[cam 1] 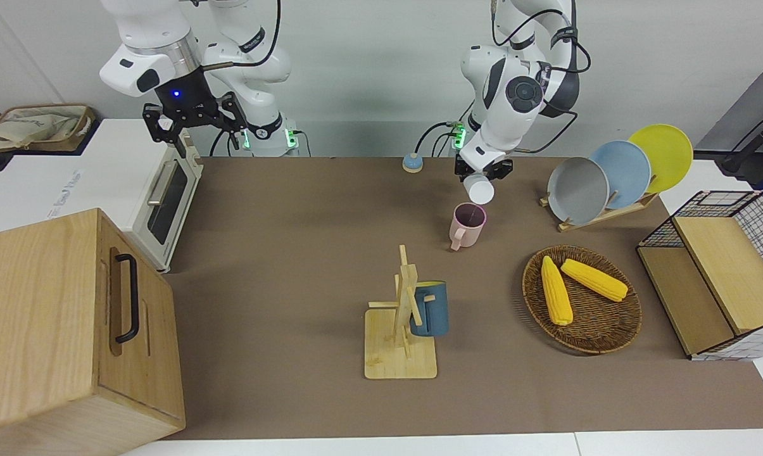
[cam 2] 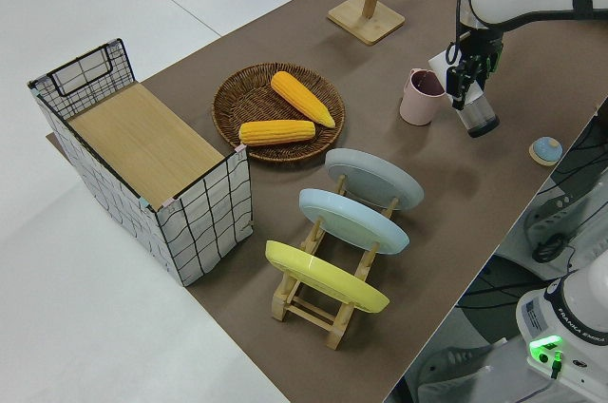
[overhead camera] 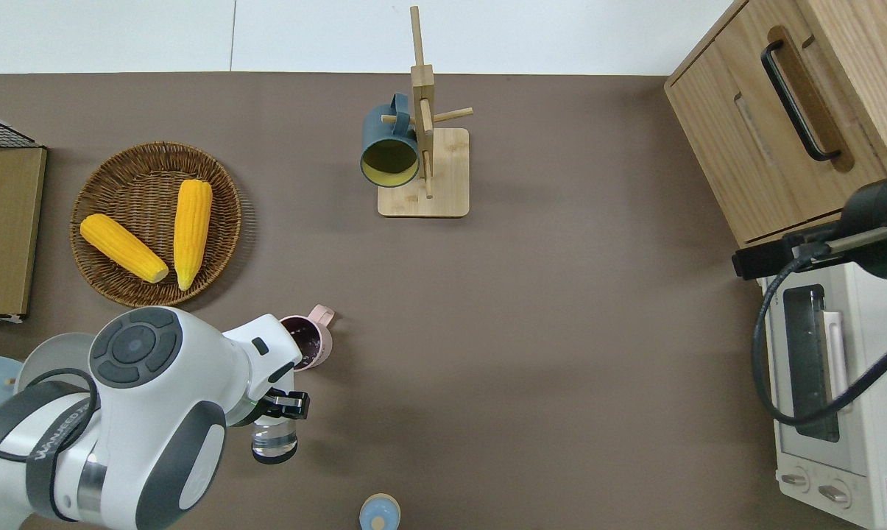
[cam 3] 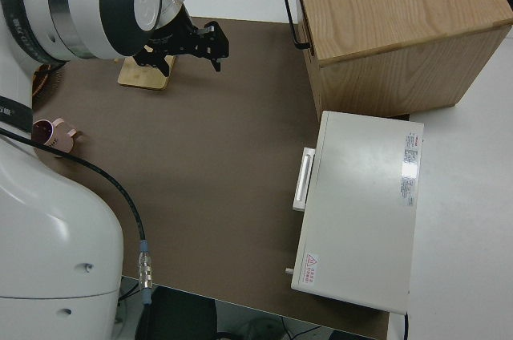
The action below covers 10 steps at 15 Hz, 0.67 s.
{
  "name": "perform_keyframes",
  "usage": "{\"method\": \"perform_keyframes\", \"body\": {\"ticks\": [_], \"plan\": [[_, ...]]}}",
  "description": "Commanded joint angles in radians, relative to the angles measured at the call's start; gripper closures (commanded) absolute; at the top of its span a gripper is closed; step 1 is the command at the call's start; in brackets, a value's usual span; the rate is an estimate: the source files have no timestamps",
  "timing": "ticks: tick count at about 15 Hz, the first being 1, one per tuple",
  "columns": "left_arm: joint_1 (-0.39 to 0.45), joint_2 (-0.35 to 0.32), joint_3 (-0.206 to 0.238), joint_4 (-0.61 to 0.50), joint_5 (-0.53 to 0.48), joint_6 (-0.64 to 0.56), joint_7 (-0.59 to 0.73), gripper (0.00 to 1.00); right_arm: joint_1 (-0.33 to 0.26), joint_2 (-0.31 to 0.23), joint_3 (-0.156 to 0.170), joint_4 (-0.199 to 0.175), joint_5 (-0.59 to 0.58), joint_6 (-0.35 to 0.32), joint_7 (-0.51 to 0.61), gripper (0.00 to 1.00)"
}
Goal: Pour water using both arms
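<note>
Wooden cabinet (cam 1: 71, 323) with a black handle fills the near corner of the brown worktop (cam 1: 305, 266), at the right arm's end. Across it, the left hand (cam 1: 482, 170) is clenched around a clear bottle (overhead camera: 274, 440), tipped with its long axis slanting and its white end (cam 1: 479, 189) toward the pink mug (cam 1: 468, 225), which stands just beside the hand, farther from the robots. A blue lid (cam 1: 412, 163) lies nearer the robots. A mug rack (cam 1: 401, 316) holding a blue mug (cam 1: 429, 308) and a corn basket (cam 1: 582, 299) stand well apart. The right hand (cam 1: 188, 120), parked, hangs open and empty.
</note>
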Motion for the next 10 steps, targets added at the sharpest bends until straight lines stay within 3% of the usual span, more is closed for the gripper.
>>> {"method": "perform_keyframes", "body": {"ticks": [1, 6, 10], "plan": [[-0.004, -0.103, -0.001, -0.068, 0.003, 0.072, 0.008, 1.00, -0.003, -0.009, 0.003, -0.007, -0.008, -0.009, -0.003, 0.009], [-0.011, -0.222, -0.018, -0.252, 0.001, 0.332, 0.008, 1.00, -0.003, -0.009, 0.003, -0.007, -0.008, -0.009, -0.003, 0.009], [-0.020, -0.225, -0.021, -0.267, 0.000, 0.362, 0.006, 1.00, -0.003, -0.009, 0.003, -0.007, -0.008, -0.009, -0.003, 0.009]]}}
